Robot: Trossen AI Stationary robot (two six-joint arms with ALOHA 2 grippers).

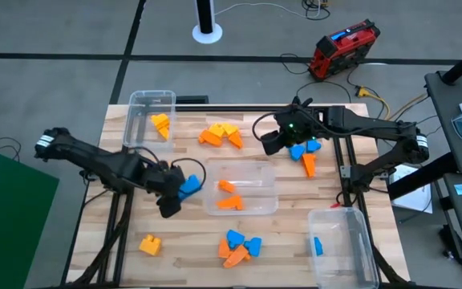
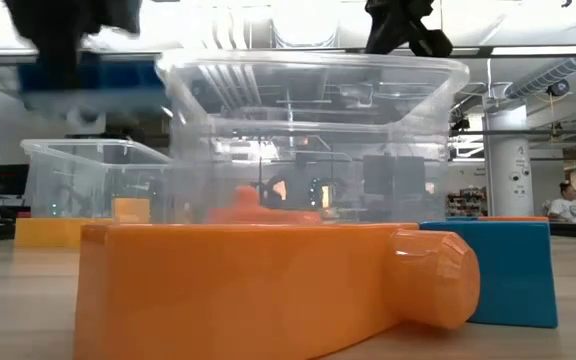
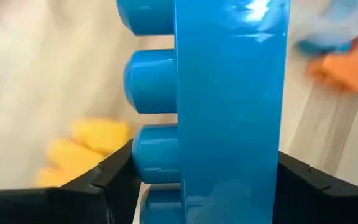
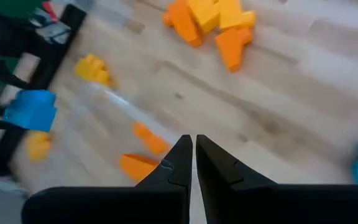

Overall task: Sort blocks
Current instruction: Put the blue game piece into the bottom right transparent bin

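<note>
**Left gripper carries a blue block; right gripper empty over the far pile**

Your left gripper (image 1: 184, 190) has its jaws clamped on a blue block (image 1: 189, 185), held above the table (image 1: 183, 257) just off the left edge of the middle clear bin (image 1: 243, 210). In the left wrist view the blue block (image 3: 229, 106) fills the frame between the two dark fingers (image 3: 114, 180), studs facing sideways.

Your right gripper (image 1: 273, 143) sits over the far side of the table, between the orange-and-yellow pile (image 1: 221, 134) and a small cluster of blue and orange blocks (image 1: 305, 152). Its jaws are pressed together with nothing between them, as the right wrist view shows (image 4: 194, 152).

The remaining blocks are spread out as follows:
- The far-left clear bin (image 1: 135, 120) holds yellow pieces (image 1: 161, 124).
- The middle bin holds two orange pieces (image 1: 230, 195).
- The near-right clear bin (image 1: 359, 257) holds one blue piece (image 1: 318, 246).
- A lone yellow block (image 1: 150, 244) lies on the near left of the table.
- A mixed blue and orange group (image 1: 239, 246) lies near the front edge, just in front of the middle bin.

In the low view a large orange block (image 2: 258, 285) lies closest to the camera, with a blue one (image 2: 508, 270) beside it.
</note>
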